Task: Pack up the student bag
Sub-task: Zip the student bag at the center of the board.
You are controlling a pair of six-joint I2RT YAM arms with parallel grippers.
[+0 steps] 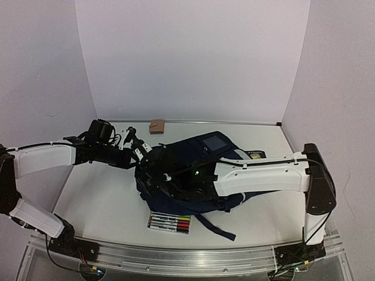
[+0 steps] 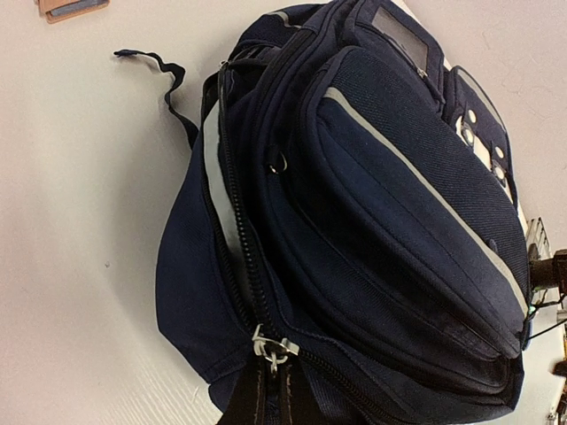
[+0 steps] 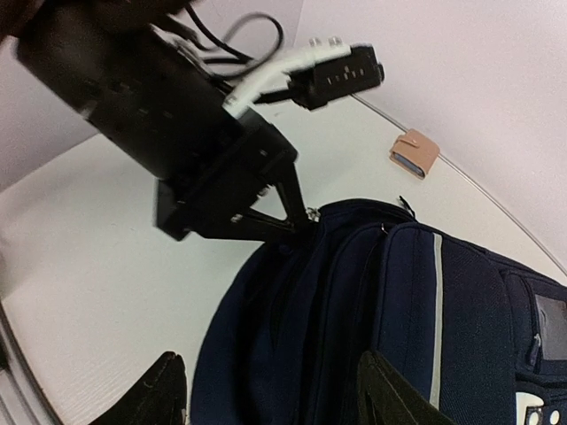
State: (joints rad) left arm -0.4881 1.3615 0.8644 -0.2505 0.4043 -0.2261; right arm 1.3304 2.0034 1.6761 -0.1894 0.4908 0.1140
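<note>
The student bag, a large navy backpack with pale piping, lies in the middle of the table. In the left wrist view the student bag fills the frame. My left gripper is shut on the metal zipper pull at the bag's left end. The top view has the left gripper at that same edge. My right gripper hangs open over the bag's side, one finger on each side of the fabric bulge. In the top view the right gripper sits over the bag's front left part.
A pack of coloured markers lies in front of the bag near the table's front edge. A small brown object rests by the back wall. A dark booklet sticks out behind the bag's right side. A loose strap trails forward.
</note>
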